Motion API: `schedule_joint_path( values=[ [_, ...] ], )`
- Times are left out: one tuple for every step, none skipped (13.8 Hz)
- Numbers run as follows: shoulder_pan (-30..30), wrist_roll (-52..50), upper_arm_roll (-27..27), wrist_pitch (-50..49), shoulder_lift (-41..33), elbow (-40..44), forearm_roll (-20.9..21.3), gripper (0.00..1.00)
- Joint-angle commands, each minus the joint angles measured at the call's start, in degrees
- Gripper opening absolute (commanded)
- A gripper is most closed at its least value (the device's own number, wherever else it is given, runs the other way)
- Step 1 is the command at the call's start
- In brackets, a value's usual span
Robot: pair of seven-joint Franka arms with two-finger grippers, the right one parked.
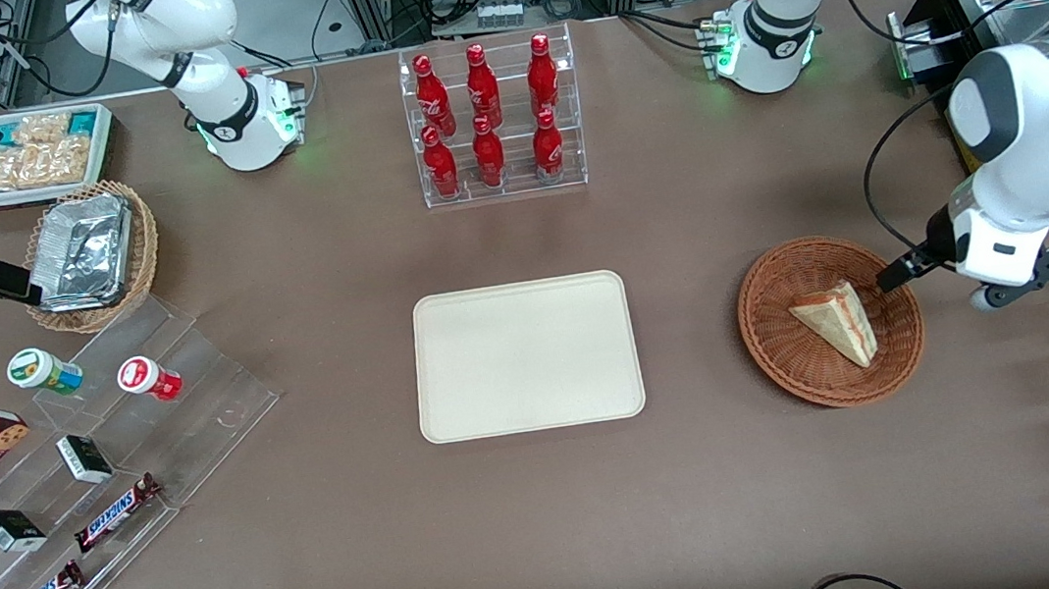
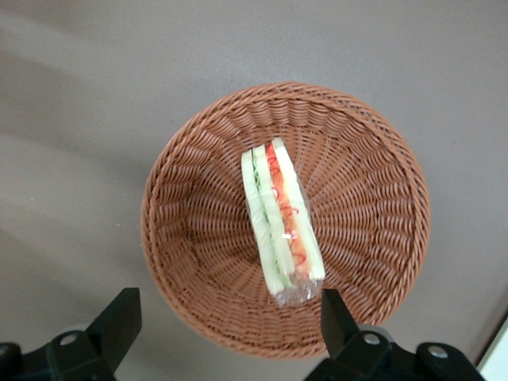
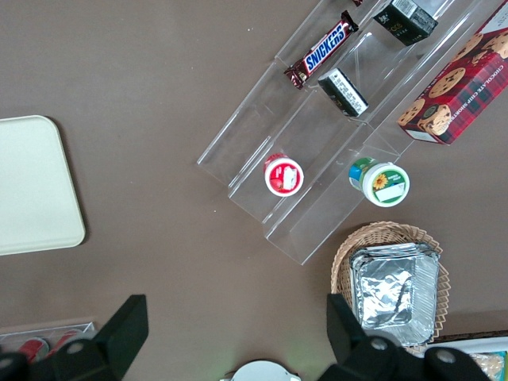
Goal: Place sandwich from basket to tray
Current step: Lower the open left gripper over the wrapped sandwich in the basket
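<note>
A: Our claw [image 2: 222, 325] hangs above the basket [image 1: 777, 345], over the rim on the working arm's side, fingers spread wide with nothing between them. The sandwich [image 1: 837, 322] lies in the middle of the basket, well apart from the tray [image 1: 525, 355].

B: What worries us?

A: The wedge is soft and wrapped in film. If we close across the bread faces too hard, we may crush it; too lightly, and the film could slip. Coming down off-centre, a finger [image 2: 337, 316] might catch the woven wall and drag the basket.

B: And its lie?

A: In the wrist view its long axis runs nearly toward the claw, layered edge up. In the front view the point aims toward the front camera.
</note>
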Motion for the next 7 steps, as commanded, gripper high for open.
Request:
schedule_joint_path(
  values=[
    [-0.95, -5.06, -0.31, 6.03, 1.06, -2.58, -0.66, 1.0],
    [-1.99, -6.82, -0.31, 7.79, 1.67, -3.28, -0.66, 1.0],
    [-2.87, -7.88, -0.31, 8.94, 2.2, -3.64, -0.66, 1.0],
    [-3.23, -9.02, -0.31, 9.65, 2.64, -3.73, -0.66, 1.0],
    [-3.84, -9.9, -0.31, 10.0, 3.08, -3.73, -0.58, 1.0],
    [-4.37, -10.17, -0.31, 10.36, 3.61, -3.82, -0.58, 1.0],
    [-4.46, -10.26, -0.31, 10.97, 3.79, -4.34, -0.58, 1.0]
  ],
)
